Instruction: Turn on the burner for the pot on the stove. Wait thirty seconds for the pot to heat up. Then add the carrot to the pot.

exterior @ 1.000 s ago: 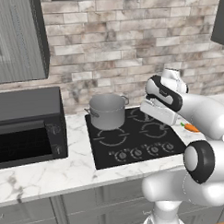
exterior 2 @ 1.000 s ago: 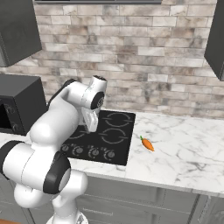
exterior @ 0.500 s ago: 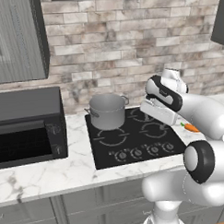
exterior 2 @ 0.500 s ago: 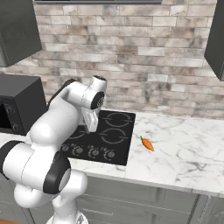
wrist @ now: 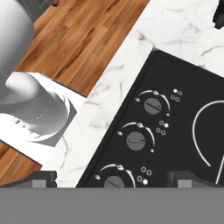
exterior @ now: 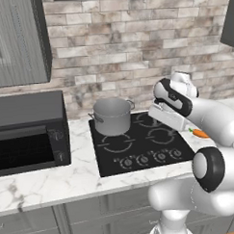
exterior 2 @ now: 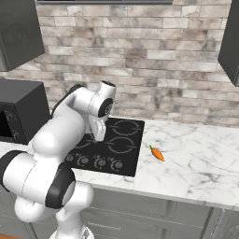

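Note:
The grey pot (exterior: 111,116) stands on the back left ring of the black stove (exterior: 139,146). The orange carrot (exterior: 200,133) lies on the marble counter just right of the stove, also seen as the carrot (exterior 2: 157,153). My gripper (exterior 2: 99,136) hangs over the stove's front half, pointing down, well apart from pot and carrot. In the hand view the gripper (wrist: 113,180) is open, its dark fingertips (wrist: 41,179) wide apart with nothing between them. Three round knobs (wrist: 136,140) of the stove (wrist: 188,131) lie below it, untouched.
A black microwave (exterior: 28,127) sits on the counter left of the stove. Dark wall cabinets (exterior: 17,41) hang above it. Bare marble counter (exterior 2: 196,163) stretches right of the carrot. The counter's front edge and the wooden floor (wrist: 78,39) show beside the knobs.

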### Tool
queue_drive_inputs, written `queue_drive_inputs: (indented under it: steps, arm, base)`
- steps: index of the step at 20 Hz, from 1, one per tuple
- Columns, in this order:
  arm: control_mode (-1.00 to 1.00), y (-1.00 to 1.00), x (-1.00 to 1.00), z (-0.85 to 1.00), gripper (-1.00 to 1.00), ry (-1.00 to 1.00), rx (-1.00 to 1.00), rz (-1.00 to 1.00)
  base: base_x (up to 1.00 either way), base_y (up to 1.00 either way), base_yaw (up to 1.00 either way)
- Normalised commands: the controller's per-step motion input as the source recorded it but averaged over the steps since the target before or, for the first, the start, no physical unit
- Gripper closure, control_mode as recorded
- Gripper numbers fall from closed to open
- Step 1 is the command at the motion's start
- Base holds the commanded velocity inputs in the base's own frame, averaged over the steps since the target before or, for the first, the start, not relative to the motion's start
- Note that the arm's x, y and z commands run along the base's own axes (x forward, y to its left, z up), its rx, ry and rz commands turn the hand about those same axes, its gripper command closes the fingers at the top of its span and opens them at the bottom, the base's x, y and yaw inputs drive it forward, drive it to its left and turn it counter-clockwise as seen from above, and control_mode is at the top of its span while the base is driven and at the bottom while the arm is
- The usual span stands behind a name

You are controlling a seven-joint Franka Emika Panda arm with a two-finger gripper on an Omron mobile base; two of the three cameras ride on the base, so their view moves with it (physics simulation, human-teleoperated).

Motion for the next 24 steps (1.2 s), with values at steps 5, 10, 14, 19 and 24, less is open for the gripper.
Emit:
queue_drive_inputs:
  steps: [5, 10, 14, 19, 24]
  arm:
    - [-1.0, -0.45, -0.07, 0.0, -1.0, 0.0, 0.01, -0.14]
    - [-1.0, -0.48, -0.01, 0.0, -1.0, 0.06, -0.03, -0.21]
    - [-1.0, -0.24, 0.0, 0.0, -1.0, 0.11, -0.11, -0.32]
    - [-1.0, -0.03, 0.17, 0.02, -1.0, 0.21, -0.11, -0.38]
    - [-1.0, -0.01, 0.22, 0.0, -1.0, 0.18, -0.12, -0.35]
  base:
    - [0.0, 0.0, 0.0]
    - [0.0, 0.0, 0.0]
    - [0.0, 0.0, 0.0]
    - [0.0, 0.0, 0.0]
    - [0.0, 0.0, 0.0]
